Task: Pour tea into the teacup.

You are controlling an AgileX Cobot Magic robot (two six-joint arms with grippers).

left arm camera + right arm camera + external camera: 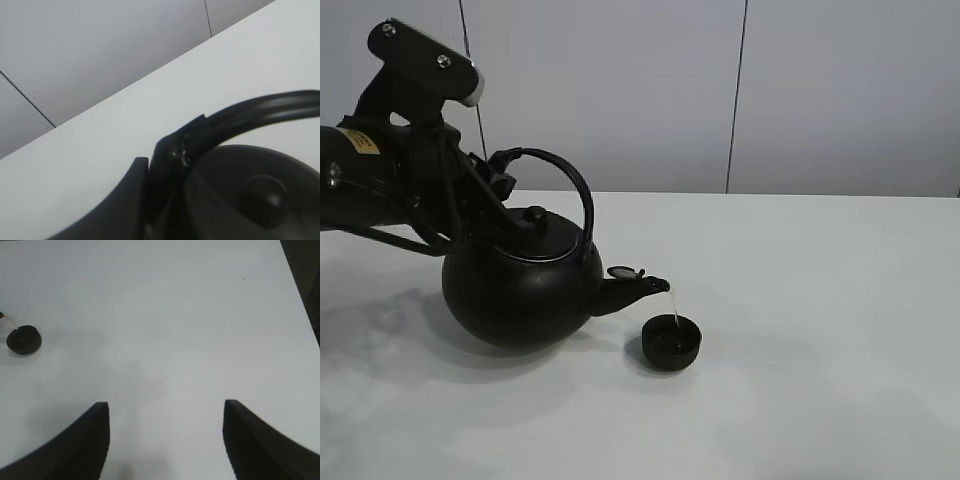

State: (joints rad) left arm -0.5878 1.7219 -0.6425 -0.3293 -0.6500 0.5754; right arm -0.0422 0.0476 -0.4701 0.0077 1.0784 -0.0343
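A big round black kettle (pixel 520 285) with an arched handle (pixel 575 185) is tilted toward the right. Its spout (pixel 642 289) hangs just above the small matte black teacup (pixel 671 341), and a thin stream of liquid falls from the spout into the cup. My left gripper (pixel 498 178) is shut on the kettle's handle; the left wrist view shows the handle (pixel 260 112) and the lid knob (pixel 265 192). My right gripper (pixel 165 412) is open and empty, out of the exterior high view. The teacup shows far off in the right wrist view (pixel 23 339).
Everything stands on a white table (pixel 800 300) with a grey panelled wall behind it. The table's dark edge shows in the right wrist view (pixel 307 285).
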